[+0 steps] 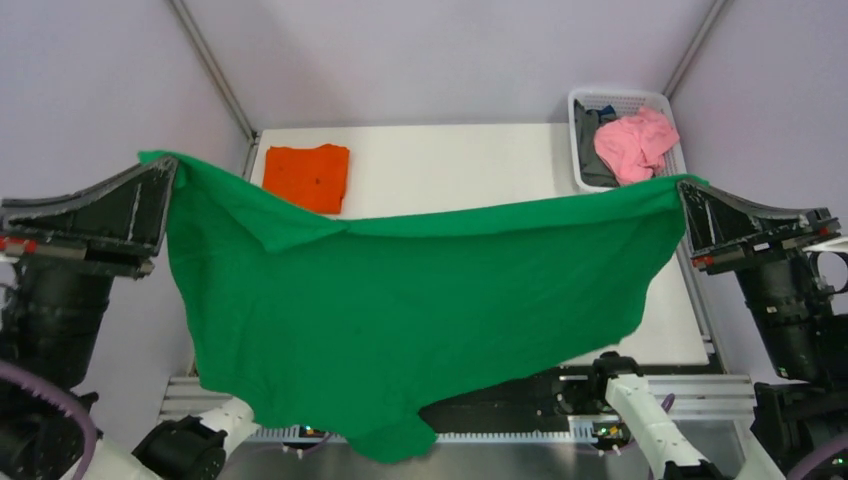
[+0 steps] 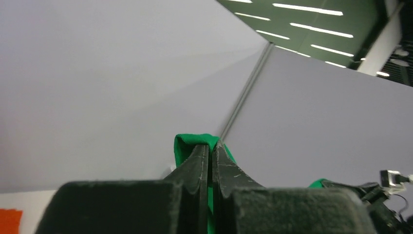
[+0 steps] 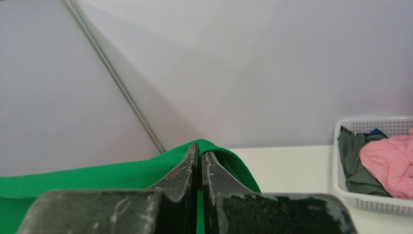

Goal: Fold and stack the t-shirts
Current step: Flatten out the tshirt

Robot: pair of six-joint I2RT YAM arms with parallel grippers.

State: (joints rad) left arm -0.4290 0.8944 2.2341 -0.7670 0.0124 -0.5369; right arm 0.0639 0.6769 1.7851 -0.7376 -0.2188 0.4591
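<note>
i hold the green shirt point(image 1: 400, 300) spread in the air above the table point(image 1: 460, 165): bright, plain, sagging in the middle, one part drooping lowest at the near edge. the left gripper point(image 1: 172, 166) is clamped on one top corner, the right gripper point(image 1: 684, 186) on the other. the orange shirt point(image 1: 307, 177) lies folded square at the table's far left.

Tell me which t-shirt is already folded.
The orange t-shirt, flat on the table, far left; the green t-shirt hangs spread between the left tool and the right tool.
</note>
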